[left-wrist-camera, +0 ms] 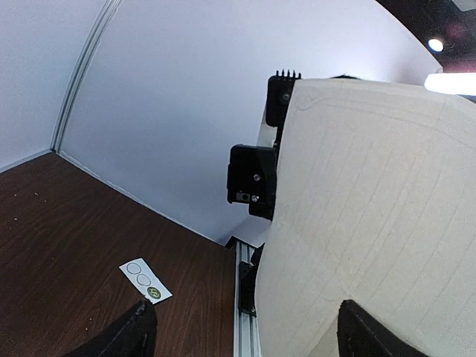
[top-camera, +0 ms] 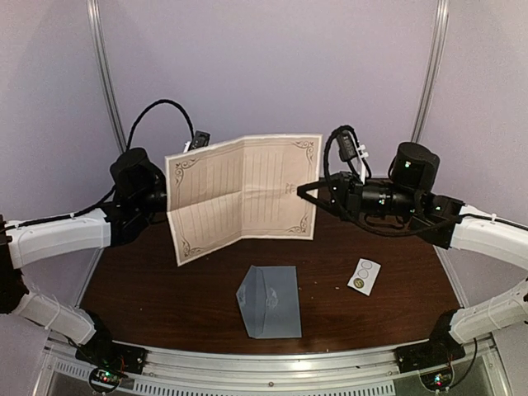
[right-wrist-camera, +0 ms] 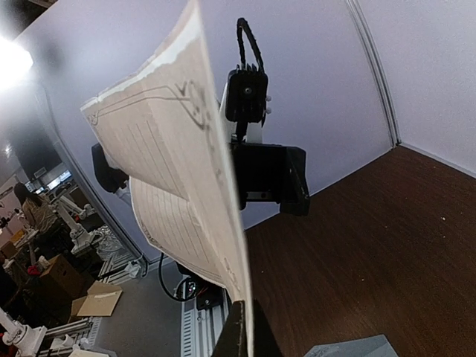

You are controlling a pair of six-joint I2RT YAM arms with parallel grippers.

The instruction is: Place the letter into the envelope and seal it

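Observation:
The letter is a beige lined sheet with an ornate border. It is unfolded and held upright above the table. My right gripper is shut on its right edge; the right wrist view shows the fingers pinching the sheet. My left gripper is at the sheet's left edge, partly hidden behind it. In the left wrist view it is open, fingers wide apart, with the sheet close in front. The grey-blue envelope lies flat on the table below, and a corner of it shows in the right wrist view.
A small white sticker strip with circles lies right of the envelope on the dark wooden table; it also shows in the left wrist view. Grey walls stand close behind and beside. A metal rail runs along the near edge.

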